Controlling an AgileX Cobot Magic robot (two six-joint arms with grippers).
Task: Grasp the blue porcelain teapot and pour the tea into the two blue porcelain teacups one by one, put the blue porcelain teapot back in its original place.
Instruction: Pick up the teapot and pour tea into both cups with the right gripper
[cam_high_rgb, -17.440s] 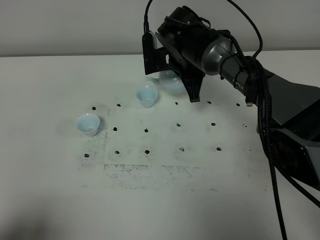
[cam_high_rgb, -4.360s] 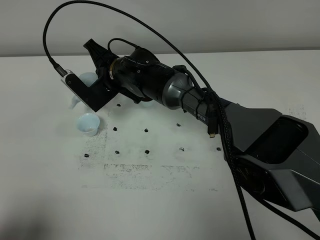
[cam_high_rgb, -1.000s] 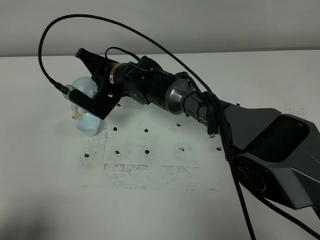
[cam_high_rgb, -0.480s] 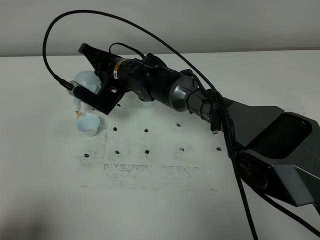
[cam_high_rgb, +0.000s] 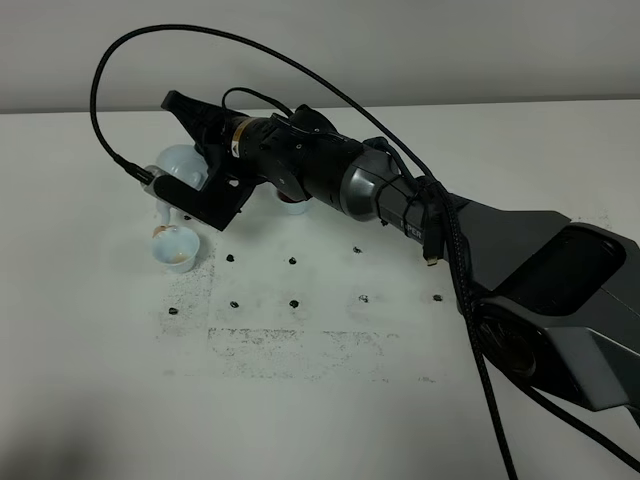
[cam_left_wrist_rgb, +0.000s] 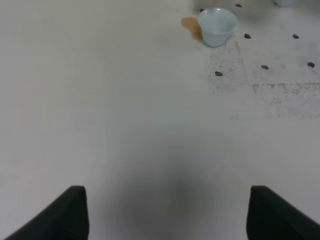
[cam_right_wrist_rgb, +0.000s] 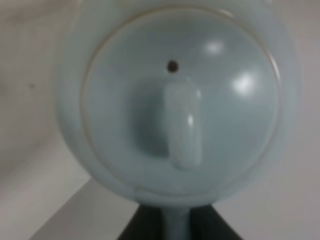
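Teapot (cam_high_rgb: 178, 165) hangs in the air over the far left part of the table (cam_high_rgb: 330, 400), gripped by the right gripper (cam_high_rgb: 195, 170). That gripper is shut tight on the teapot, with its black fingers at the pot's handle side. The right arm (cam_high_rgb: 400, 205) reaches from the right edge of the table all the way across the middle to the left side. The pot is tipped over, and its spout (cam_high_rgb: 160, 212) points down at the near cup (cam_high_rgb: 174, 247). That cup stands on the table just under the spout, and there is a bit of brown tea in it. A small brown wet spot (cam_left_wrist_rgb: 190, 24) lies on the table, touching the cup's side. The far cup (cam_high_rgb: 292, 205) sits farther back and more to the middle, mostly hidden under the arm. Small black dots (cam_high_rgb: 293, 262) mark the table in rows near the cups.

From the right wrist, the pot's round lid (cam_right_wrist_rgb: 180, 100) fills the view, with a long knob (cam_right_wrist_rgb: 183, 125) in the middle and a tiny hole (cam_right_wrist_rgb: 172, 65) beside it.

From the left wrist, the left gripper (cam_left_wrist_rgb: 167, 212) is wide open with nothing in it. Only its two dark fingertips (cam_left_wrist_rgb: 65, 212) show, well apart from the near cup.
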